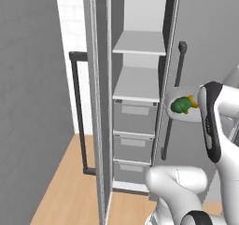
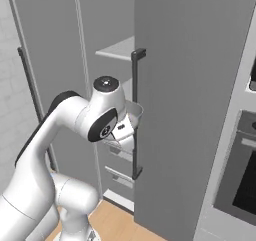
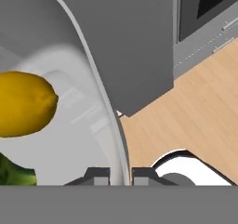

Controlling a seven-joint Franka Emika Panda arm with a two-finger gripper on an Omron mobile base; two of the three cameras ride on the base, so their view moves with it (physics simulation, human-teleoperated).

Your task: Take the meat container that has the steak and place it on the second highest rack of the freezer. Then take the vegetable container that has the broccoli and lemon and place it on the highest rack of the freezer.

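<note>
gripper (image 3: 121, 175) clamped on the rim of the vegetable container (image 3: 69, 139), one fingertip on either side of the thin white wall. lemon (image 3: 23, 103) just inside, close ahead of the fingers, broccoli (image 3: 14, 175) beside it at the frame's edge. from the left base view, held in the air just right of the open freezer (image 1: 140, 112), below the highest rack (image 1: 140, 44). oven (image 2: 240, 180) seen at right in the right base view.

Broccoli (image 1: 179, 106) left of lemon (image 1: 192, 101); both in container (image 1: 192, 118).
</note>
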